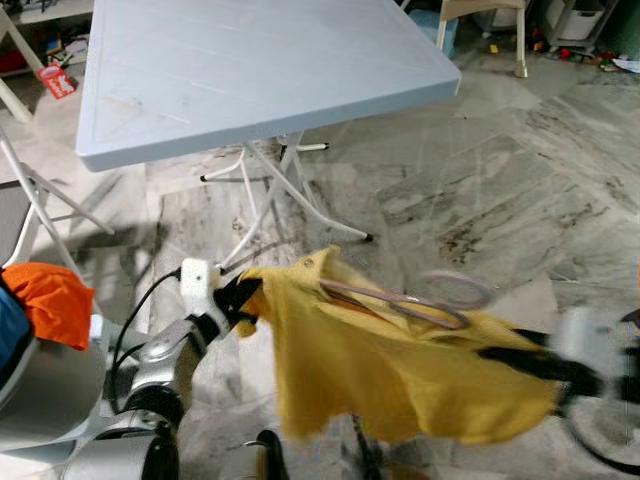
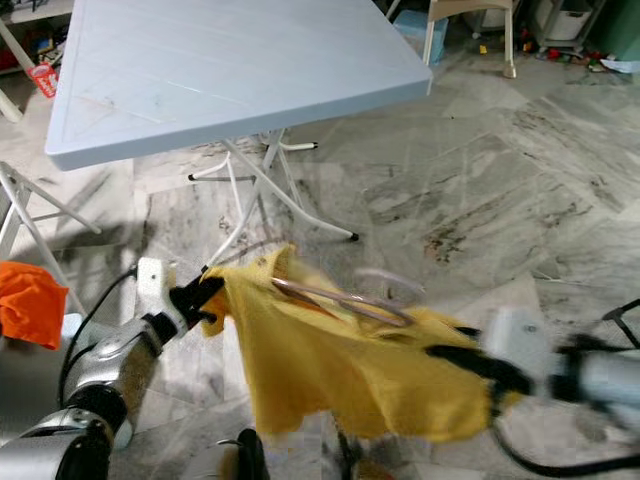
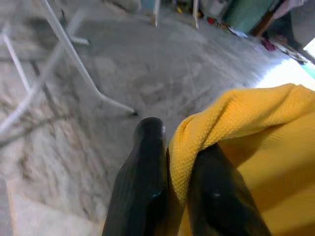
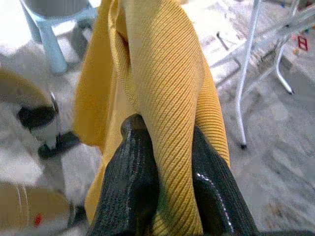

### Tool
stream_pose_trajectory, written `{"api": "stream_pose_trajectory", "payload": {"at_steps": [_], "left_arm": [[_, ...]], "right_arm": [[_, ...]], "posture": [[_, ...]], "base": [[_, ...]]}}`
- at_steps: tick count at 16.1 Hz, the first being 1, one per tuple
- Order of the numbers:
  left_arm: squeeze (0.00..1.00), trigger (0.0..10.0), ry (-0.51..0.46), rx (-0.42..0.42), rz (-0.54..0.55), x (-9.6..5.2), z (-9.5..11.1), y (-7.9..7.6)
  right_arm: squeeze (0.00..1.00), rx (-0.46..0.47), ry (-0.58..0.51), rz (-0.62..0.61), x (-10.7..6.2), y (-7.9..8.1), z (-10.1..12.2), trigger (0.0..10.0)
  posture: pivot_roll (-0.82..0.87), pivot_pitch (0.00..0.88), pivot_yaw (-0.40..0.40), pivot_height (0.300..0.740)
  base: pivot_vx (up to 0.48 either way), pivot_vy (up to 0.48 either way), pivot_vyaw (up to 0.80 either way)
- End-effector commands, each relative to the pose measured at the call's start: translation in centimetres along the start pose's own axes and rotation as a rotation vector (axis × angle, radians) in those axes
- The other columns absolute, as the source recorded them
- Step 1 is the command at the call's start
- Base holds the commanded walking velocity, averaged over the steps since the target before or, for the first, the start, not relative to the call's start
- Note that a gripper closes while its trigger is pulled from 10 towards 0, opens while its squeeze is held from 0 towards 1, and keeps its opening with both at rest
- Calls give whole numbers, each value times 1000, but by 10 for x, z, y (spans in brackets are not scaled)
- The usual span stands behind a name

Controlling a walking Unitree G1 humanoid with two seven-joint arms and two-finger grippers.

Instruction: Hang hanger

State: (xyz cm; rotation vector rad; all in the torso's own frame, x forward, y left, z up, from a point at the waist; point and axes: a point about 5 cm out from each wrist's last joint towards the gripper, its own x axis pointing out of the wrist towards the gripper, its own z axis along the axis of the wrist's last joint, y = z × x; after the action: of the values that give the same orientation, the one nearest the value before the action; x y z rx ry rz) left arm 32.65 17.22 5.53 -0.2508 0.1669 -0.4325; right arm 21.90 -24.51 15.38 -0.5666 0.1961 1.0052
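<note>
You had the left gripper [image 3: 179, 162] at 9 o'clock and right gripper [image 4: 167, 162] at 3 o'clock each pinching the yellow knit cloth [image 1: 380, 370], pale wire hanger [image 1: 420, 295] lying on top

A mustard-yellow ribbed garment [image 1: 400, 375] — on a pale pinkish hanger [image 1: 405, 300] — over grey veined marble floor [image 1: 520, 190] (light blue table [image 1: 250, 70]).

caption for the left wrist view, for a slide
Left gripper pinching a fold of yellow garment above the marble floor.
</note>
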Motion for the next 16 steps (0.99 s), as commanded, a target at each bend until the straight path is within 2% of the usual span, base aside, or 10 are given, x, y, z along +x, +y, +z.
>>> {"api": "stream_pose_trajectory", "payload": {"at_steps": [1,2,5,6,8,9,10,12,14,16], "left_arm": [[1000,10000,-66,94,33,6,17,0],[1000,10000,-99,134,38,8,25,-1],[1000,10000,-120,197,45,11,33,-2],[1000,10000,-59,214,49,10,27,0],[1000,10000,-14,262,44,8,22,1],[1000,10000,6,288,68,5,19,5],[1000,10000,14,301,140,-1,21,16],[1000,10000,-46,225,207,-5,32,28],[1000,10000,-54,265,151,-5,33,24],[1000,10000,-37,288,157,-7,29,24]], "right_arm": [[0,-28,-25,-19,14,2,3,10000],[0,-35,-34,-27,22,4,3,10000],[0,-28,-38,-24,29,7,4,10000],[0,-23,-47,-48,34,7,3,10000],[0,-17,-44,-59,37,7,2,10000],[0,-15,-38,-64,37,7,1,10000],[0,-20,-15,-84,37,5,-1,10000],[0,-62,40,-190,41,-6,-7,10000],[0,-73,49,-254,49,-10,-8,10000],[0,-71,41,-276,55,-10,-7,10000]], "posture": [[-166,194,31,740],[-166,194,31,740],[-165,192,31,740],[-159,191,34,740],[-161,190,35,740],[-160,191,36,740],[-162,194,35,740],[-162,198,35,740],[-159,201,34,740],[-151,205,40,740]], "base": [[0,0,0],[0,0,0],[0,0,0],[0,0,0],[0,0,0],[0,0,0],[0,0,0],[0,0,0],[0,0,0],[0,0,0]]}}
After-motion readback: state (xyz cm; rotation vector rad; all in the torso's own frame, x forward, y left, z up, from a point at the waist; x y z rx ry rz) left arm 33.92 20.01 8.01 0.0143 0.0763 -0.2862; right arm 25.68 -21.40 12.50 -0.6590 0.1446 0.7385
